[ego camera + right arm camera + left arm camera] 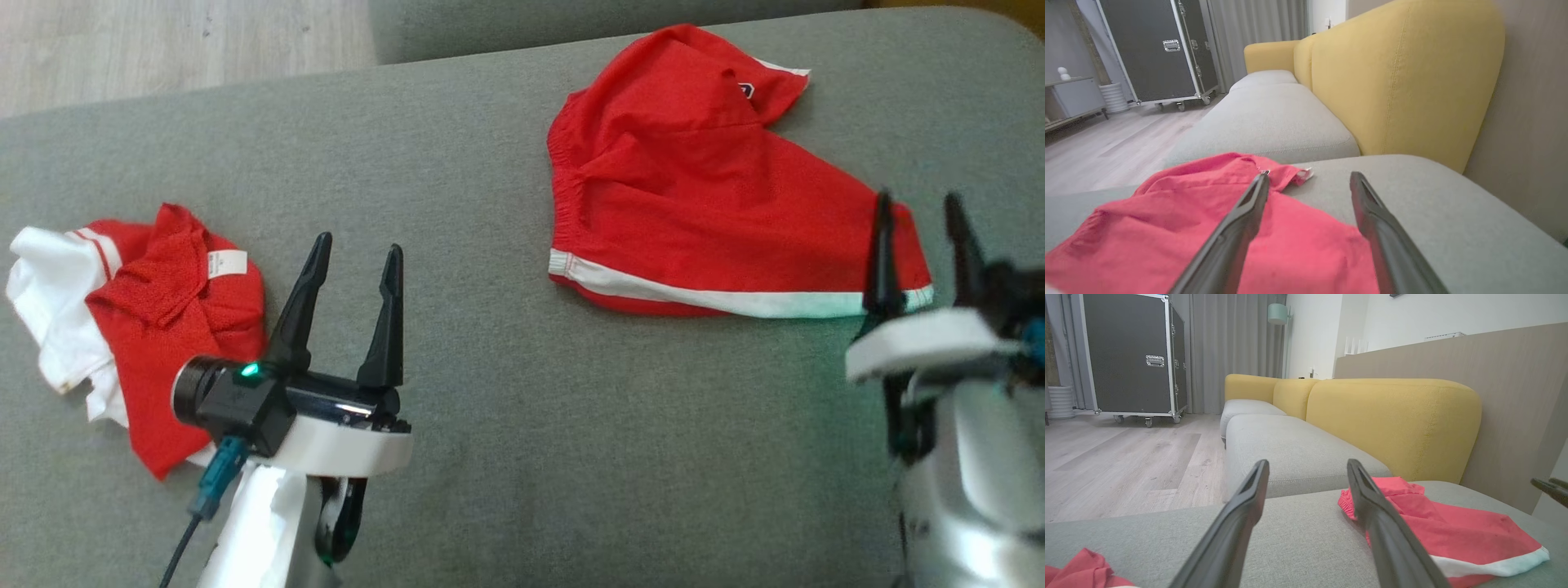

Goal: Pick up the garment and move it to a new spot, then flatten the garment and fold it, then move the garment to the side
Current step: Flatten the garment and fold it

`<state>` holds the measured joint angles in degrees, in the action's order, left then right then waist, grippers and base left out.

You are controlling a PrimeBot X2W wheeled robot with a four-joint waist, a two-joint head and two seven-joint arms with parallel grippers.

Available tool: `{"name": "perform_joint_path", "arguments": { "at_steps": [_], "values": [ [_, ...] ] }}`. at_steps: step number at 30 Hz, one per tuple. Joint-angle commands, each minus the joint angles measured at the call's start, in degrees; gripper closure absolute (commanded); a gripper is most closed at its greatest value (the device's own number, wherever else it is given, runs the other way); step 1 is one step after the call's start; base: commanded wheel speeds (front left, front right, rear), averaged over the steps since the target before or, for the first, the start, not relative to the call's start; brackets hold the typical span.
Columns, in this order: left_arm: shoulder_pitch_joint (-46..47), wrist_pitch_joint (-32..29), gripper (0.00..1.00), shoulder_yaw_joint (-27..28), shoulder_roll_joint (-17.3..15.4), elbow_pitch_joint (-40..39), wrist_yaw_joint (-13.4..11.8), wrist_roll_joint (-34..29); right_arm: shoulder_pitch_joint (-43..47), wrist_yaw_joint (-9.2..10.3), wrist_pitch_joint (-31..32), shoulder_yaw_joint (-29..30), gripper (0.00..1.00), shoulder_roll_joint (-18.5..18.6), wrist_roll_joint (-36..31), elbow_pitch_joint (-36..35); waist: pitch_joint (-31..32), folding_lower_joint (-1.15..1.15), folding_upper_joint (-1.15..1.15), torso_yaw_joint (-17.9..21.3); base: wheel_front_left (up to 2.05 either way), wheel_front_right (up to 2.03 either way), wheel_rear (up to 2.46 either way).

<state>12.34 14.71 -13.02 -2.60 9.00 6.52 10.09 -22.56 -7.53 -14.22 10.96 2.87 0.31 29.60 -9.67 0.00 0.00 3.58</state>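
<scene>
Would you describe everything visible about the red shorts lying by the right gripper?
The red shorts lie spread but wrinkled on the grey sofa cushion, of thin fabric. A gathered elastic waistband, a white stripe along the near edge and a dark logo patch at the far corner show. The open right gripper stands over their right end, holding nothing.

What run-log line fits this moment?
red shorts: rumpled on grey sofa seat | right gripper: open, at their corner | left gripper: open, empty | red-and-white garment: crumpled
</scene>
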Motion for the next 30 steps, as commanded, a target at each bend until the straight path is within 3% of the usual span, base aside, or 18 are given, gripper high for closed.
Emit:
{"name": "perform_joint_path", "arguments": {
  "at_steps": [1,10,20,30],
  "values": [
    [0.6,0.3,0.00,1.9,-0.3,-2.1,-0.3,0.3,1.5,0.04,-0.7,-2.3,0.00,0.0,1.3,-2.7,0.0,0.00,0.00,0.3,0.00,0.00,0.00],
    [0.8,0.3,0.00,2.3,-0.3,-2.2,0.0,-0.4,7.3,0.04,-0.8,-2.7,0.00,0.0,4.2,-5.7,-0.5,0.00,0.00,1.8,0.00,0.00,0.00],
    [1.9,0.3,0.00,1.2,-0.3,-1.7,0.3,-0.4,0.3,0.04,5.1,8.5,0.00,0.0,0.7,7.5,-2.9,0.00,0.00,0.4,0.00,0.00,0.00],
    [2.9,0.3,0.00,1.0,-0.3,-1.3,0.5,-0.8,-6.3,0.04,6.0,16.4,0.00,0.0,-6.7,17.2,-5.0,0.00,0.00,-1.5,0.00,0.00,0.00]
  ]
}}
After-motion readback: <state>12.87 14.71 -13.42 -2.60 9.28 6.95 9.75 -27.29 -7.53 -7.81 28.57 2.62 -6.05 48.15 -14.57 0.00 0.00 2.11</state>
